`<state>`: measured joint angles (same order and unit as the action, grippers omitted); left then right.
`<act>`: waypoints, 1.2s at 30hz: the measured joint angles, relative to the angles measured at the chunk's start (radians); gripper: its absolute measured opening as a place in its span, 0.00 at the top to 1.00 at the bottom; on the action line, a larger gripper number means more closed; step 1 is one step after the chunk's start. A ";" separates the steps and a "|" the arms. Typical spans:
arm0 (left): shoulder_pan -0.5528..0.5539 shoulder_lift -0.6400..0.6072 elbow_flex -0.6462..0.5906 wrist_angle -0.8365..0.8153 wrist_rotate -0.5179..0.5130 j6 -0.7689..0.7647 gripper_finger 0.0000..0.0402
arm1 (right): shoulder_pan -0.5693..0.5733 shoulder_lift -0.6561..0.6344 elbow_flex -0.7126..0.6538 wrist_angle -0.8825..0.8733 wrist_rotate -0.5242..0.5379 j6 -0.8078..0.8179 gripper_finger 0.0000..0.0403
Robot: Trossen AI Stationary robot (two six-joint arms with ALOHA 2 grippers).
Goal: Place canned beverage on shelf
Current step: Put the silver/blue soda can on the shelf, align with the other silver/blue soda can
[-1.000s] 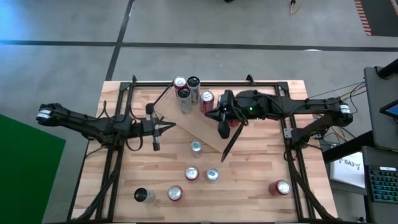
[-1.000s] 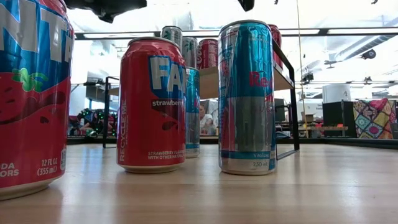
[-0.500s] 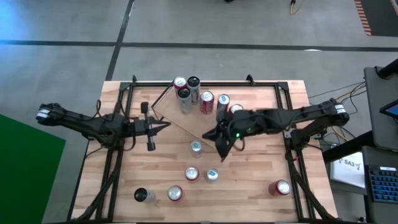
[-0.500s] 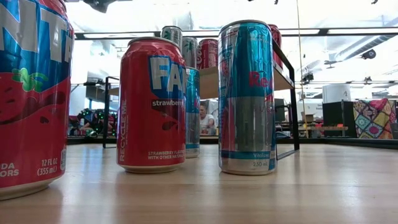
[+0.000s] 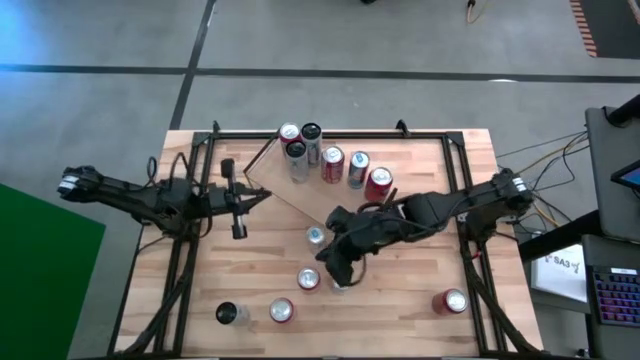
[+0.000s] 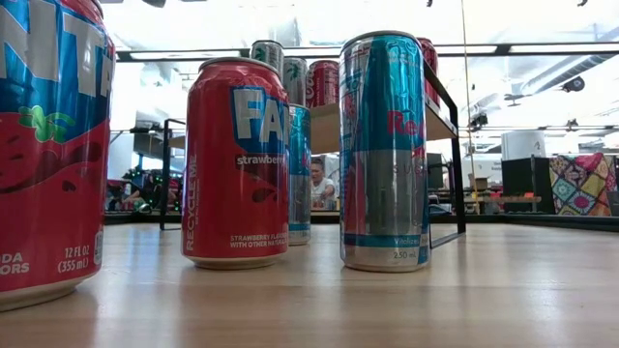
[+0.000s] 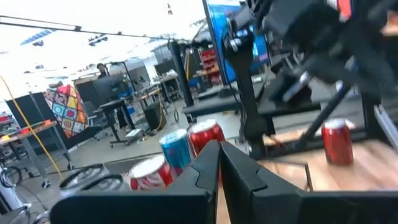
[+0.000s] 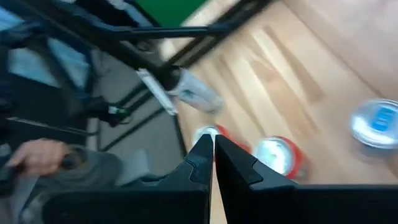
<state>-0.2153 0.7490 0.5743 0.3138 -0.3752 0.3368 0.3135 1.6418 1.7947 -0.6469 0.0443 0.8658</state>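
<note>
I see my right gripper [image 5: 335, 268] hanging over the middle of the surface [image 5: 420, 290], toward the near edge, with its fingers pressed together and nothing between them. Two loose cans stand upright just beside it — a red-topped can [image 5: 308, 279] on its left and a silver-topped can [image 5: 341, 282] almost under the fingertips. A blue-topped can [image 5: 315, 237] stands a little further toward the shelf [image 5: 300, 195].

The shelf lies diagonally near the far edge and already carries a row of cans [image 5: 330, 162], so any next can must travel from the gripper toward the far edge. The right arm is clearly the nearer one.

My left gripper [image 5: 238, 215] waits near the left end of the shelf, also closed and empty.

I judge the right fingers must open before descending on a can.
</note>
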 joint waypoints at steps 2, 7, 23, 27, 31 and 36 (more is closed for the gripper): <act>0.000 0.005 0.012 -0.001 0.000 -0.018 1.00 | -0.001 0.052 0.093 -0.130 0.003 0.020 0.98; 0.000 0.014 0.015 0.003 0.000 -0.068 1.00 | 0.027 0.186 0.313 -0.466 0.000 0.094 0.98; -0.065 0.014 -0.001 -0.017 0.137 -0.254 1.00 | 0.215 0.447 0.557 -0.786 -0.011 0.101 0.98; -0.113 0.015 -0.007 -0.015 0.159 -0.276 1.00 | 0.269 0.477 0.556 -0.788 0.077 -0.062 0.98; -0.159 0.018 -0.020 -0.002 0.159 -0.289 1.00 | 0.293 0.498 0.556 -0.790 0.158 -0.147 0.98; -0.226 0.027 -0.030 0.046 0.158 -0.297 1.00 | 0.296 0.509 0.555 -0.788 0.277 -0.205 0.97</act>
<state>-0.4411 0.7760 0.5442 0.3599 -0.2169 0.0402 0.6095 2.1506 2.3497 -1.4354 0.3211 0.6606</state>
